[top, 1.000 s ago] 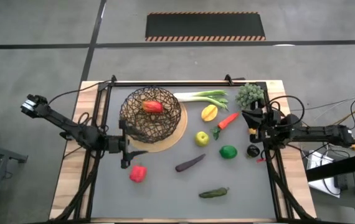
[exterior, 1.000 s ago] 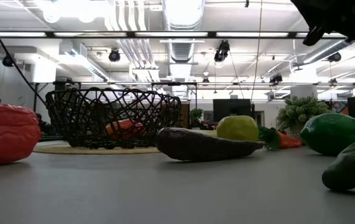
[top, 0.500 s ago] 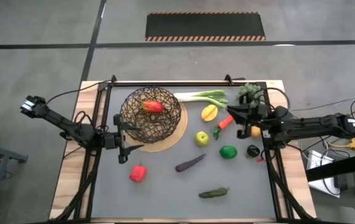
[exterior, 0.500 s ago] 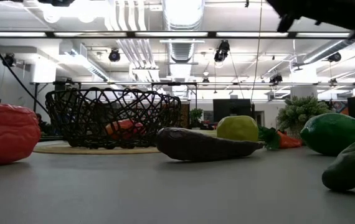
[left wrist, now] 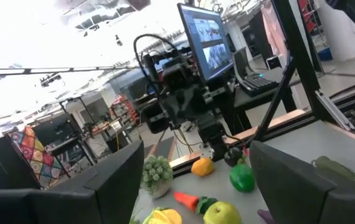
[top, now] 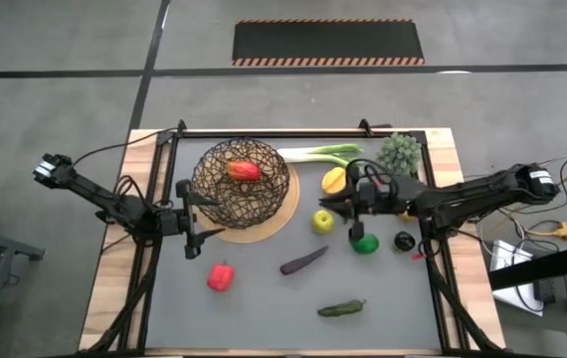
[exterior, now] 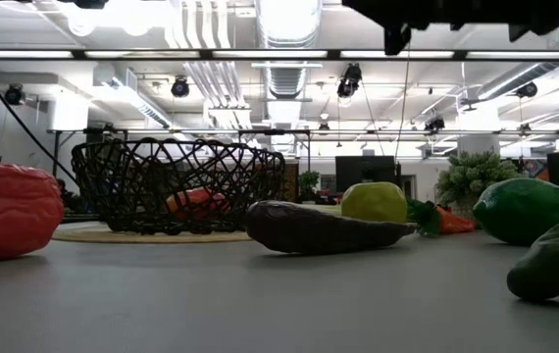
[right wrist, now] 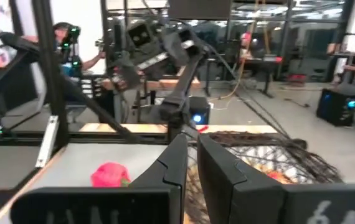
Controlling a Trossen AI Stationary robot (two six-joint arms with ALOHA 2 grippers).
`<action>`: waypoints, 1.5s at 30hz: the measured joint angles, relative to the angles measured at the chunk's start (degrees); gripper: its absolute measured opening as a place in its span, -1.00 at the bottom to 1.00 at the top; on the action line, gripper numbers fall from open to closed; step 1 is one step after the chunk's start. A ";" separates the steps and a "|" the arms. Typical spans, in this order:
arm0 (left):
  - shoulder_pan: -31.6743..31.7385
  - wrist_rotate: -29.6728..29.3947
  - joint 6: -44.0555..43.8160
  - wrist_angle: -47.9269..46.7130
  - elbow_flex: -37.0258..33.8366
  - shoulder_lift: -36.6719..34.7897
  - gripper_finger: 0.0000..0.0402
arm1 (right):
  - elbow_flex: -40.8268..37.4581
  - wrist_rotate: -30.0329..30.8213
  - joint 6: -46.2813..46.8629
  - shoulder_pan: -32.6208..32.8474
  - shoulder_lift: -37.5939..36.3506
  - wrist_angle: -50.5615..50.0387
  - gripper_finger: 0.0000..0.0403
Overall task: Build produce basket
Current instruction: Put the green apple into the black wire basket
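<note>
Because the right arm reaches across the table in the high view, the carrot beneath it is fully covered there; it shows only in the low view and the left wrist view [left wrist: 193,201], lying near the green apple [top: 322,221]. The right gripper [top: 329,202] hovers between the lemon [top: 334,179] and that apple, its fingers pressed together with nothing between them. The left gripper [top: 190,213] sits just beside the left edge of the basket [top: 242,182], its fingers spread wide and empty.

Inside the basket, one red pepper [top: 245,169] is partly screened by the wire strands. In the low view, both arms are cut off at the top edge, and the cucumber [exterior: 557,259] is cropped at the right border.

Item count on the table:
- one basket, standing on its tan base disc at the rear left;
- two red peppers, one in the basket and one [top: 221,276] loose in front of it;
- one leek [top: 325,153], one lemon, one green apple, one lime [top: 365,243], one eggplant [top: 304,261], one cucumber, one carrot;
- one spiky plant [top: 400,152] at the rear right corner.

A small dark object [top: 404,240] beside the lime cannot be identified.
</note>
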 joint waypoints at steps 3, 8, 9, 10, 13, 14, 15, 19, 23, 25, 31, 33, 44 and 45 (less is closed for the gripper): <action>0.00 0.00 0.01 0.11 0.00 0.00 0.35 | 2.83 0.09 0.95 1.96 2.51 -4.08 -0.87; 0.00 0.02 0.18 0.41 0.00 0.12 0.35 | 8.13 0.15 4.40 4.11 6.04 -11.68 -0.87; 0.00 0.02 0.18 0.42 0.00 0.16 0.35 | 9.22 0.19 5.11 4.42 6.62 -13.66 -0.87; 0.00 0.02 0.20 0.42 0.00 0.21 0.35 | 10.37 0.22 5.61 4.69 7.27 -15.69 -0.87; 0.00 0.02 0.27 0.48 0.00 0.37 0.35 | 13.49 0.90 7.11 5.21 9.28 -21.92 -0.87; 0.00 0.02 0.33 0.42 0.00 0.37 0.35 | 14.65 1.80 7.66 5.40 9.82 -24.16 -0.87; 0.00 0.02 0.40 0.41 0.00 0.37 0.35 | 15.91 2.98 8.35 5.48 10.29 -26.97 -0.87; 0.00 0.02 0.40 0.42 0.00 0.44 0.35 | 21.31 9.29 9.12 5.55 12.61 -40.82 -0.87; 0.00 0.04 0.36 0.44 0.00 0.44 0.35 | 26.66 16.02 9.62 5.66 15.91 -53.02 -0.87; 0.00 0.04 0.34 0.44 0.00 0.39 0.35 | 29.47 17.95 10.60 5.66 17.65 -58.58 -0.87; 0.00 0.04 0.27 0.44 -0.07 0.70 0.35 | 36.46 18.09 11.35 5.66 23.85 -70.88 -0.66; 0.00 0.04 0.25 0.42 -0.07 0.89 0.35 | 37.83 18.09 12.69 5.66 25.51 -72.57 -0.50; 0.00 0.02 -0.01 0.45 -0.04 1.19 0.35 | 40.77 18.07 18.08 5.38 31.71 -81.82 0.55; -0.01 0.02 -0.01 0.46 -0.04 1.22 0.35 | 40.75 17.87 18.12 5.40 32.08 -82.70 0.62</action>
